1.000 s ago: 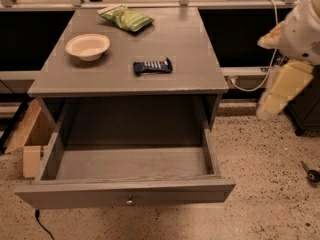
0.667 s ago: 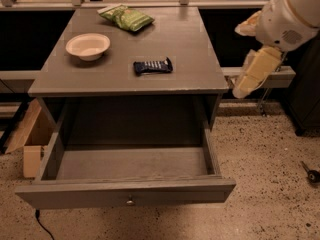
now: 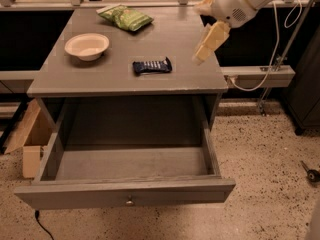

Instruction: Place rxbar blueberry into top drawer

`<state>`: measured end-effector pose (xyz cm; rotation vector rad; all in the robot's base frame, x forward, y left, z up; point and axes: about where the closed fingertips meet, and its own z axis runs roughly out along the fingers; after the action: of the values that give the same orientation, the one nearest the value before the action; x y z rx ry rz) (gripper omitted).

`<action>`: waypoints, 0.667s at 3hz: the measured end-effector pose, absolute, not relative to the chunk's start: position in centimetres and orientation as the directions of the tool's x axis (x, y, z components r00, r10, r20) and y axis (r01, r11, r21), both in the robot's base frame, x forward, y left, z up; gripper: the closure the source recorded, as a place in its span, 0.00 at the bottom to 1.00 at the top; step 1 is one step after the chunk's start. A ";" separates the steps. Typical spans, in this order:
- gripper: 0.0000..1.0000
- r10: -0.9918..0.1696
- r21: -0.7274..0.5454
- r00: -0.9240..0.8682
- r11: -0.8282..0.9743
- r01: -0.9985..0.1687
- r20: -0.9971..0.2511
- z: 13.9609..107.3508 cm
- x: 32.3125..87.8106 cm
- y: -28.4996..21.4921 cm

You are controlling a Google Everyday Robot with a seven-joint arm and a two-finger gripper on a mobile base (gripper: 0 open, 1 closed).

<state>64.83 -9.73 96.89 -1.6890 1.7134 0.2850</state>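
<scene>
The rxbar blueberry (image 3: 152, 66), a flat dark navy bar with white lettering, lies on the grey tabletop near its front middle. The top drawer (image 3: 125, 192) is pulled wide open below it, its inside bare, with a small round knob at the front centre. My gripper (image 3: 206, 48) hangs from the white arm at the upper right, above the tabletop's right side and to the right of the bar, apart from it. It holds nothing.
A white bowl (image 3: 86, 46) sits at the tabletop's left. A green chip bag (image 3: 125, 17) lies at the back. A cardboard box (image 3: 30, 141) stands on the floor left of the drawer. A white rail with cables (image 3: 260, 75) runs to the right.
My arm and gripper have swung back and to the left, from beside the table's right edge to above the tabletop's right side. The bar, bowl, bag and drawer have not moved.
</scene>
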 end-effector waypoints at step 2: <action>0.00 -0.771 -0.299 0.074 0.155 -0.942 -0.633 96.1 66.2 -9.4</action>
<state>66.17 -9.45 96.10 -1.6486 1.7278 0.3079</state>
